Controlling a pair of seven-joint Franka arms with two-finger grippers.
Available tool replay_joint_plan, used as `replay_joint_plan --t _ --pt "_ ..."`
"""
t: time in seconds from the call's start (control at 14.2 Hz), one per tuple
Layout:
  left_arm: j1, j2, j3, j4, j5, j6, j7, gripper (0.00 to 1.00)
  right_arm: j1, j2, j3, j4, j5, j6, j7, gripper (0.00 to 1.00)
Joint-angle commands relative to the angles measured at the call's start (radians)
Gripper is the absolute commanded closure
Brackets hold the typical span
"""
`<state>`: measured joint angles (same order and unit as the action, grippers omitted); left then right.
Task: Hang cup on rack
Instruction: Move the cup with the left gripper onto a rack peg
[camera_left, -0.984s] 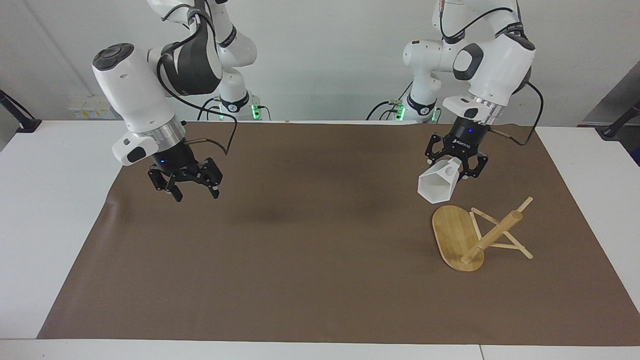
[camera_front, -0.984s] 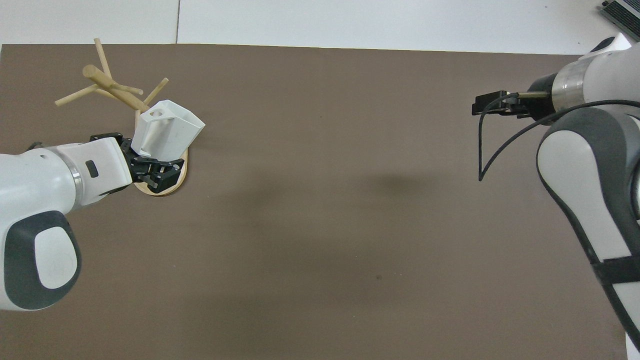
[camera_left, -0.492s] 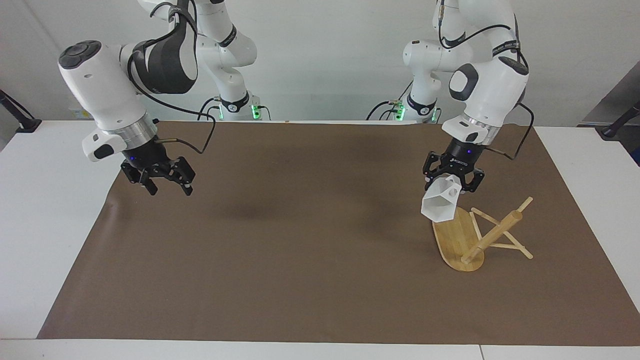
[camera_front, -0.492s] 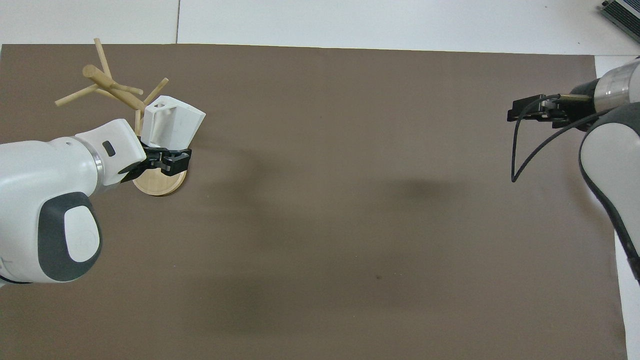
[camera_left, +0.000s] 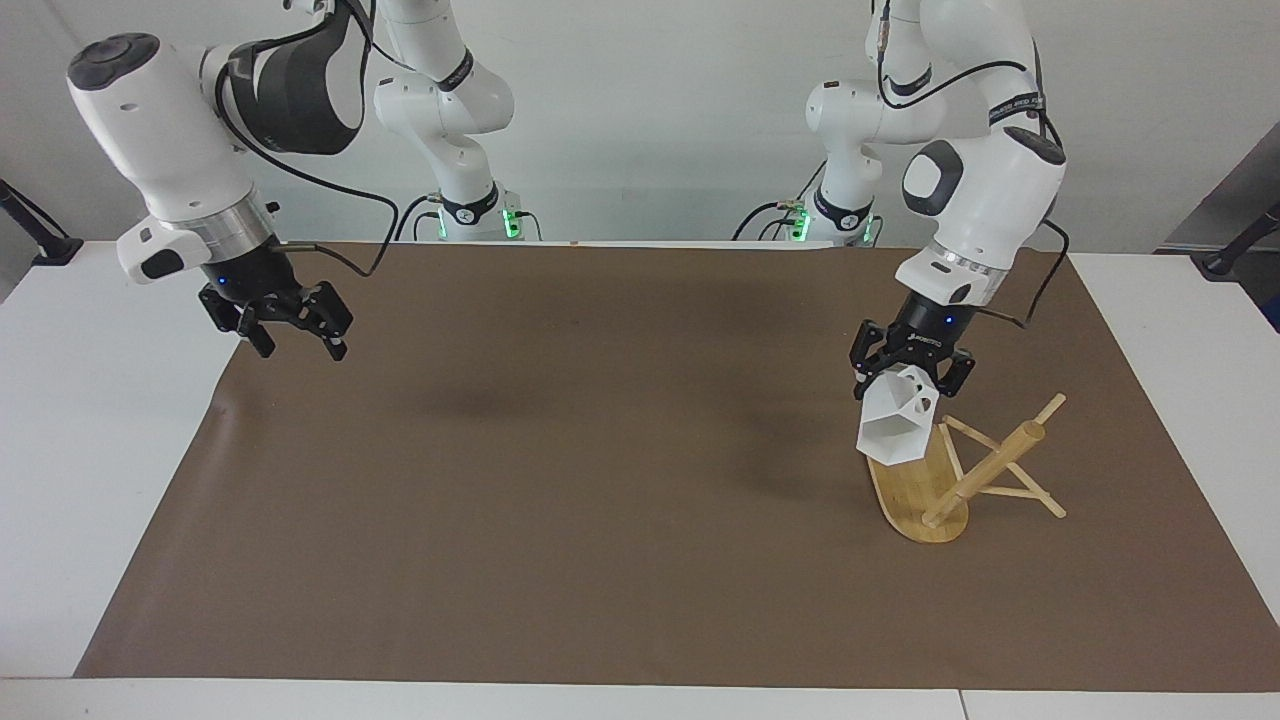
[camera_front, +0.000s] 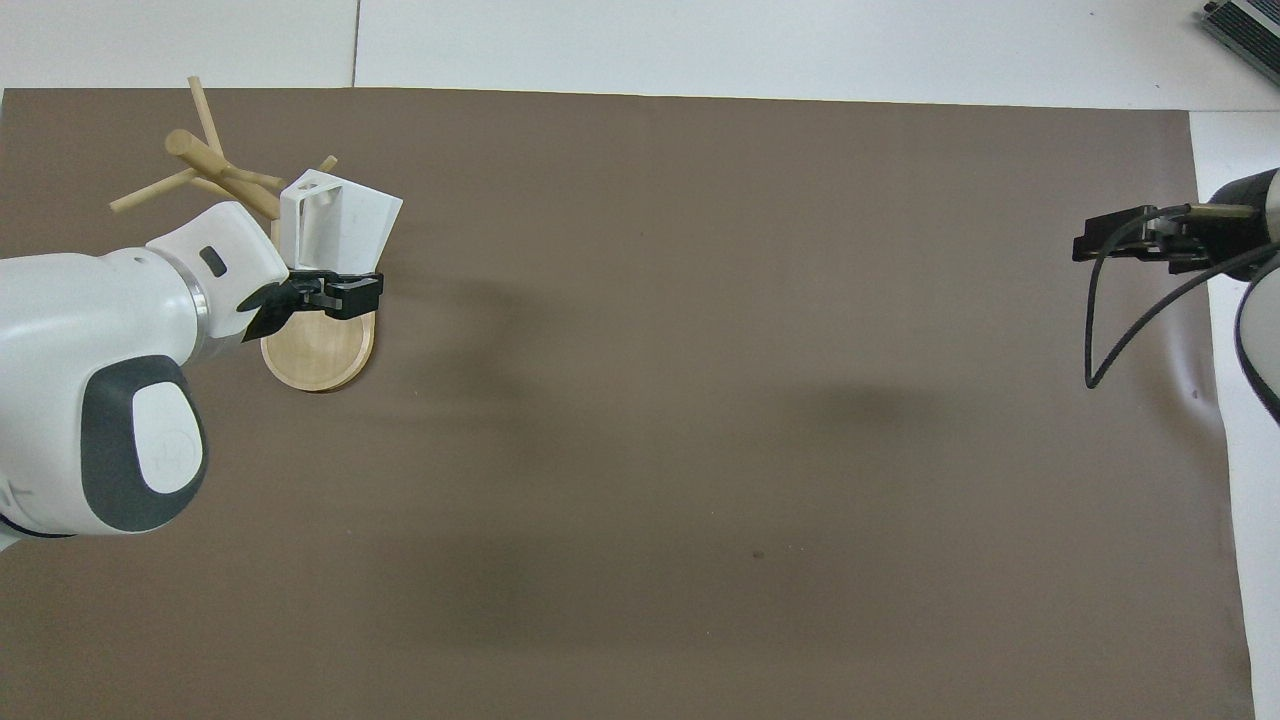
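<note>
Left end effector (camera_left: 912, 372) clamped on faceted white mug (camera_left: 893, 424) over bamboo mug tree (camera_left: 960, 470); right end effector (camera_left: 290, 338) apart, moving away over mat edge.

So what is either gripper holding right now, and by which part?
Left gripper holds the faceted white mug near its handle end; right gripper is empty.

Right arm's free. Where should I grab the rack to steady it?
Probably the rack by its flat base, at the bare end nearer the robots, coming from the right arm's end of the table. The post bristles with thin pegs, and the left gripper holds the cup beside that part.
</note>
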<state>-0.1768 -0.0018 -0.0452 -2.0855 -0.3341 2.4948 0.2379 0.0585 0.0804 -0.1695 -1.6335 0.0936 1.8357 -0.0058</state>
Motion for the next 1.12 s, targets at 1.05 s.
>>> replay_joint_plan --t 1.05 --pt "0.051 0.082 0.007 0.067 0.02 0.013 -0.106 1.0 -0.003 -0.103 -0.01 0.064 -0.043 -0.279 -0.019 0.0"
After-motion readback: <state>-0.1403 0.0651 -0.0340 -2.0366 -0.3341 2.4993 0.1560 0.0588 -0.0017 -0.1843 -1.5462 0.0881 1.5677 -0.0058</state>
